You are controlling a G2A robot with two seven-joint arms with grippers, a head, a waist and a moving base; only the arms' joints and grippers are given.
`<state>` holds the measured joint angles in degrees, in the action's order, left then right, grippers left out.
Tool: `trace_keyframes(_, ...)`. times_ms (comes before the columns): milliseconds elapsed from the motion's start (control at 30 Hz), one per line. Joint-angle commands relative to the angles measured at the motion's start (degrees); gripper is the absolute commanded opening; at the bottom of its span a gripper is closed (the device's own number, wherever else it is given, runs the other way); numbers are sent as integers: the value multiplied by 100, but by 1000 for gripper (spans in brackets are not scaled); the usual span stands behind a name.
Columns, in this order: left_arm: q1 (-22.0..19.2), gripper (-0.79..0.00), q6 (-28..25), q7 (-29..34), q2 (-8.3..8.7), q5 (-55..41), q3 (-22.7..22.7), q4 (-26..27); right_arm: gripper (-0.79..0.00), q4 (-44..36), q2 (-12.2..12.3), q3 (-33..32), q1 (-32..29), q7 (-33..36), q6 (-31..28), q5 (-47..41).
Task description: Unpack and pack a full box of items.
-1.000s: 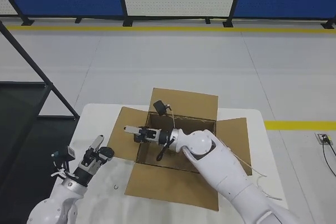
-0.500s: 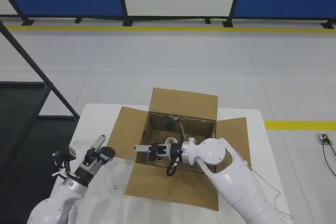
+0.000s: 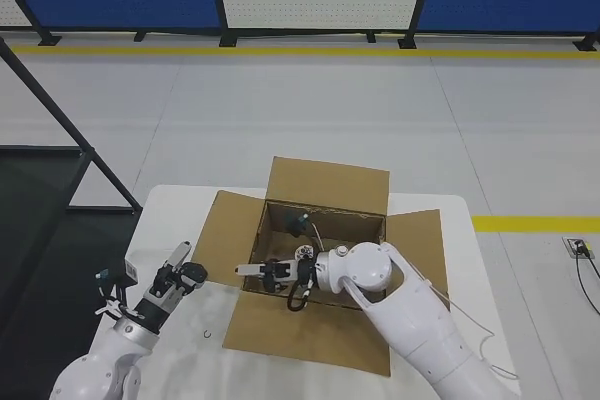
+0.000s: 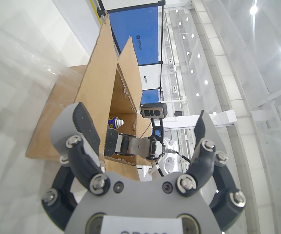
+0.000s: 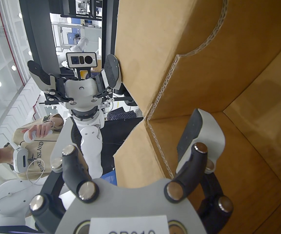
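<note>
R gripper was spread wide, empty, astride the cardboard box L wall. L gripper, wide too, hung over the table nearby. L wrist view caught a blue spray can inside.

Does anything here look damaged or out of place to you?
Slightly. The cardboard box has a ragged, torn edge along an inner flap, seen from the left wrist. Also, the right gripper sits open astride the box's side wall, one finger inside, one outside.
</note>
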<state>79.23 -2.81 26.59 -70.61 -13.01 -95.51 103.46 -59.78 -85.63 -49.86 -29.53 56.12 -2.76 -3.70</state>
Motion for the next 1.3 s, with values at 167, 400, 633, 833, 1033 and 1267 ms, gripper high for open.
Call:
trace_keyframes(167, 5, 0, 16, -7, 15, 23, 36, 10, 0, -18, 38, -76, -53, 228, -101, -39)
trace_keyframes(400, 17, 0, 27, -16, 30, 41, 70, 18, 0, -206, 104, -175, -154, 400, -133, 21)
trace_keyframes(633, 78, 0, 46, 5, 46, 70, 100, -44, 0, -523, 155, -424, -409, -92, -426, -125)
trace_keyframes(833, 127, 0, 21, -8, 59, 96, 106, -138, 0, -690, 193, -548, -525, -136, -622, -202)
trace_keyframes(1033, 203, 0, -10, -23, 77, 80, 33, -143, 0, -772, 212, -594, -575, -163, -724, -242)
trace_keyframes(1267, 298, 0, -39, -58, 92, 28, -29, -55, 0, -798, 201, -591, -585, -338, -868, -320)
